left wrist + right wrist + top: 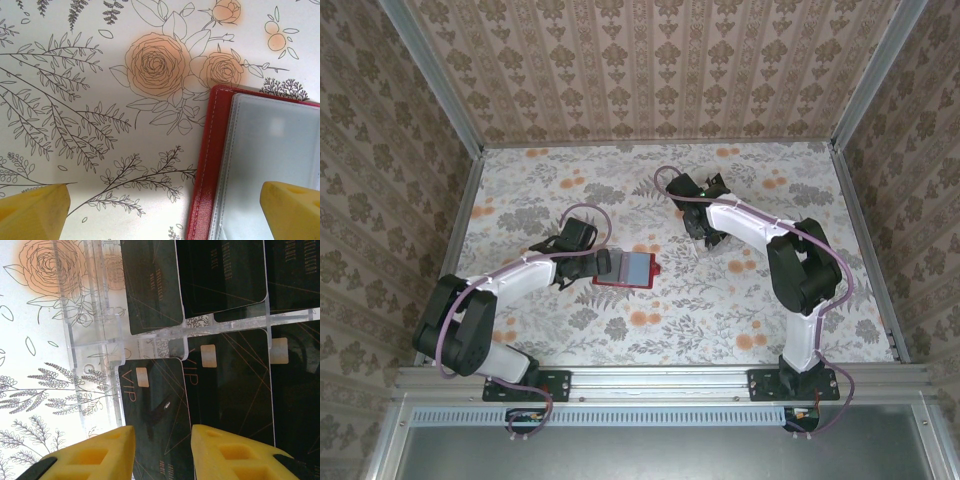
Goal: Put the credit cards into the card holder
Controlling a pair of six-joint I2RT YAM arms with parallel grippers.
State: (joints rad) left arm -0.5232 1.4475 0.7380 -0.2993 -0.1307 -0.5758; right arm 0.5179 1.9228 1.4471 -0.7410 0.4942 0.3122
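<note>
Got left pincer (164,212) spread wide over the card holder (260,150) edge. Can't tell on the right pincer (163,450), half-closed around a credit card (155,405)

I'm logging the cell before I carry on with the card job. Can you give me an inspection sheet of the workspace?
Surface: floral-print table, flat, no spills seen.
Job's things: card holder lies open, pale pocket up; credit cards sit in a clear rack.
Clutter: nothing seen.
Grippers: left gripper open, straddling the holder's red edge; right gripper at a rack card, grip unclear.
Cables: purple cables looped along both arms.
Surroundings: patterned walls, metal frame rails.
</note>
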